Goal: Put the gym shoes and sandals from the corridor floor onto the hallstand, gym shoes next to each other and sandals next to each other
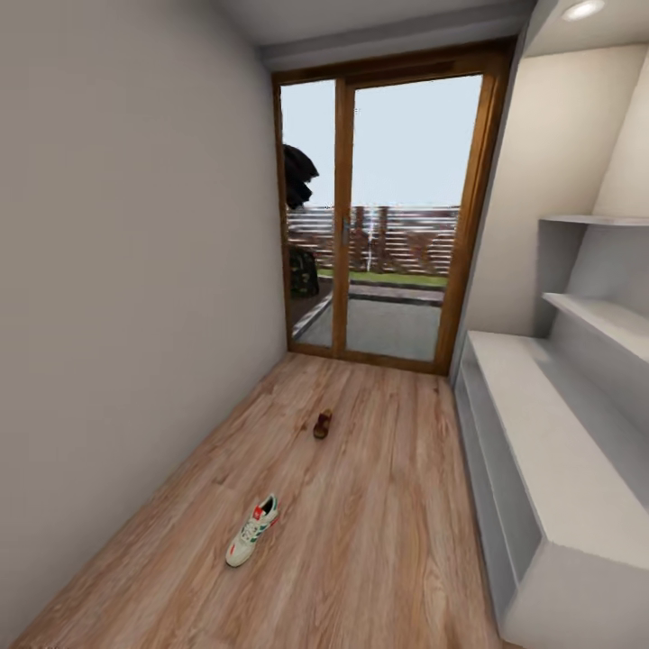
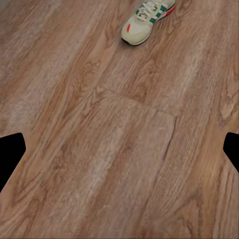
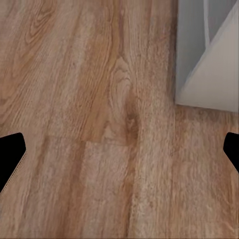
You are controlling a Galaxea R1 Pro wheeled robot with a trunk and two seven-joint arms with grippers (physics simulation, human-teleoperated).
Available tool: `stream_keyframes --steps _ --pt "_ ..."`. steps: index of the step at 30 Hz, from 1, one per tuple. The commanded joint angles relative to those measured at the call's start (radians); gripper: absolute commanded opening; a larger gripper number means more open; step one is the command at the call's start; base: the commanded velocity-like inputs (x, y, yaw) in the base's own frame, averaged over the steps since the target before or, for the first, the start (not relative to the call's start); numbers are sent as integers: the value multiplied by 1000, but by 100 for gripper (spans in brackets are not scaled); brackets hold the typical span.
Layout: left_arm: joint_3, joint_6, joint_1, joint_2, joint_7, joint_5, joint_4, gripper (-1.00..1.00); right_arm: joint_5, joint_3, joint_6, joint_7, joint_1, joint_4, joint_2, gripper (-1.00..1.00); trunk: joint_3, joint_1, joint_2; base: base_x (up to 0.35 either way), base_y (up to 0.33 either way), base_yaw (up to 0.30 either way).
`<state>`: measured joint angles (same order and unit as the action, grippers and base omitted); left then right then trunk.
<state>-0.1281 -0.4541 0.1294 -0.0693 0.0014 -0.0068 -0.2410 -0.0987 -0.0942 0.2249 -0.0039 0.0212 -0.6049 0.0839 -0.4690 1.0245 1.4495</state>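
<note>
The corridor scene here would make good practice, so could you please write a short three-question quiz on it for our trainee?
1. True or false: the gym shoe already sits on the hallstand.
2. Which lies nearer the glass door in the head view: A) the gym shoe, B) the sandal?
3. Fill in: in the left wrist view, both fingertips of the left end effector stand wide apart over the bare ______.

Key:
1. False; it lies on the corridor floor, apart from the hallstand.
2. B.
3. Floor; the gym shoe lies further ahead, untouched.
</note>
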Motion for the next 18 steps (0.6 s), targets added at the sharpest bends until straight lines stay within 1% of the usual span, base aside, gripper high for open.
stream_keyframes --steps 1,13,18 --pt "-2 -4 1 0 0 -1 1 100 -10 2 4 0 0 0 0 100 -1 0 0 284 -152 276" --pt "-2 -4 1 0 0 -1 1 100 -10 2 4 -1 0 0 0 100 -1 0 0 251 -152 276" --pt "-2 -4 1 0 0 -1 0 100 -10 2 4 0 0 0 0 100 -1 0 0 171 -106 277"
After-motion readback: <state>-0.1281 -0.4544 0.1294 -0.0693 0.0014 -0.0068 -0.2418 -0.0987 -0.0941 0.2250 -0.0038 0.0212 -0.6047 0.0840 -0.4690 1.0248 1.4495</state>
